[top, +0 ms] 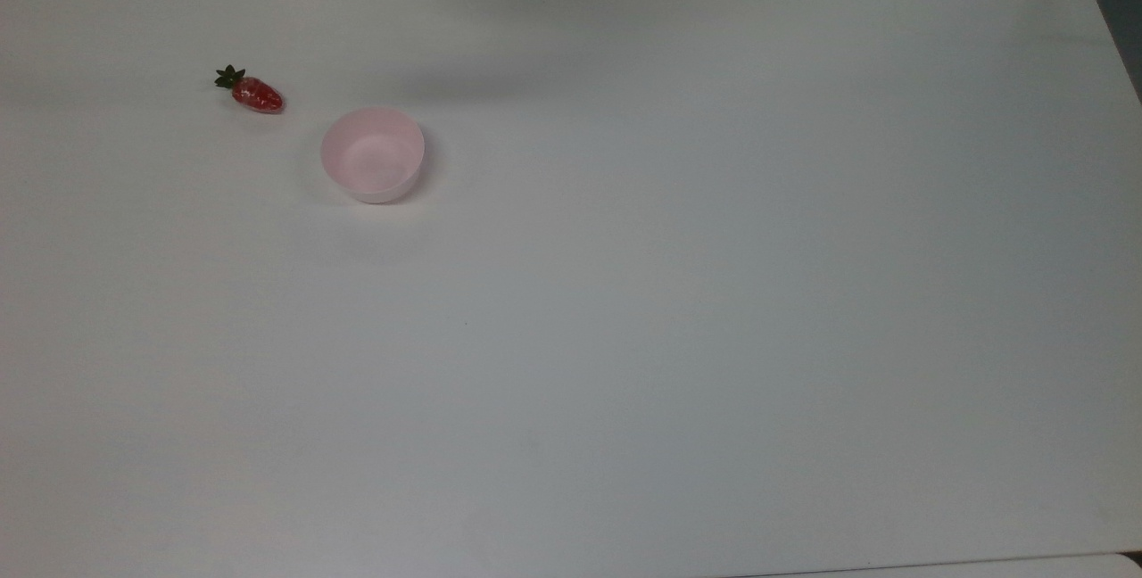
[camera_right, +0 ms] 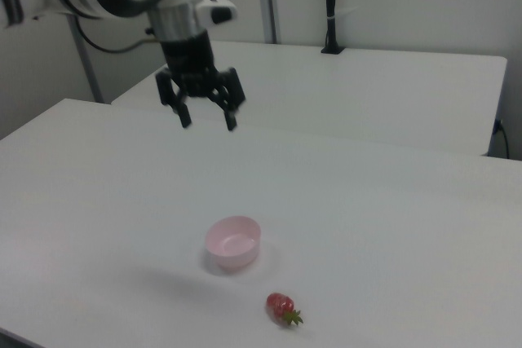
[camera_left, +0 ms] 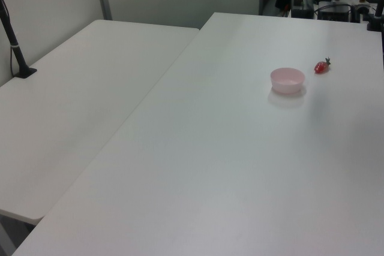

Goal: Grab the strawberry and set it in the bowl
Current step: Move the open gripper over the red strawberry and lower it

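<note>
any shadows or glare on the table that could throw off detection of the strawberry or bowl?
Top view: a soft grey shadow band on the table beyond the bowl; the strawberry is glossy, evenly lit. Right view: the open gripper hangs high, with a faint shadow left of the bowl. Left view: a dim patch on the bowl's right, no hard glare.
</note>
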Robot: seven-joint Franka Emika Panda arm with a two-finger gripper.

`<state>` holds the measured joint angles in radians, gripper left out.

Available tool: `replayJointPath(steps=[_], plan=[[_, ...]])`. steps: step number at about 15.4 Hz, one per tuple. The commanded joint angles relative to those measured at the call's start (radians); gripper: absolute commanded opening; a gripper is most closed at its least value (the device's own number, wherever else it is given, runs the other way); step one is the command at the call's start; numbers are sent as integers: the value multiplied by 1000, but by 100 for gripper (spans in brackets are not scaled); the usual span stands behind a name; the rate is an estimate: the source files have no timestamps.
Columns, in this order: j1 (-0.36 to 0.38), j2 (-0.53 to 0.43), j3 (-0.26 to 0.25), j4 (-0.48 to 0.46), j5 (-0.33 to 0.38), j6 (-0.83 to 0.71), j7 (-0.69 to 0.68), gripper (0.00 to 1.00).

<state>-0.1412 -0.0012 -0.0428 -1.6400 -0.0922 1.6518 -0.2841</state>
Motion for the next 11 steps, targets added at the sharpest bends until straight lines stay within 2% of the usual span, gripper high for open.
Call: replayJointPath(steps=[1, 3, 5, 7, 9, 11], plan=[[-83, 39, 0, -87, -87, 37, -33, 99], [-145, 49, 0, -157, -104, 80, -33, 100], [-176, 49, 0, -280, -128, 242, -44, 100], [-181, 64, 0, -358, -200, 372, -131, 100], [-195, 110, 0, -369, -221, 417, -240, 100], [-201, 153, 0, -369, -239, 428, -411, 100]])
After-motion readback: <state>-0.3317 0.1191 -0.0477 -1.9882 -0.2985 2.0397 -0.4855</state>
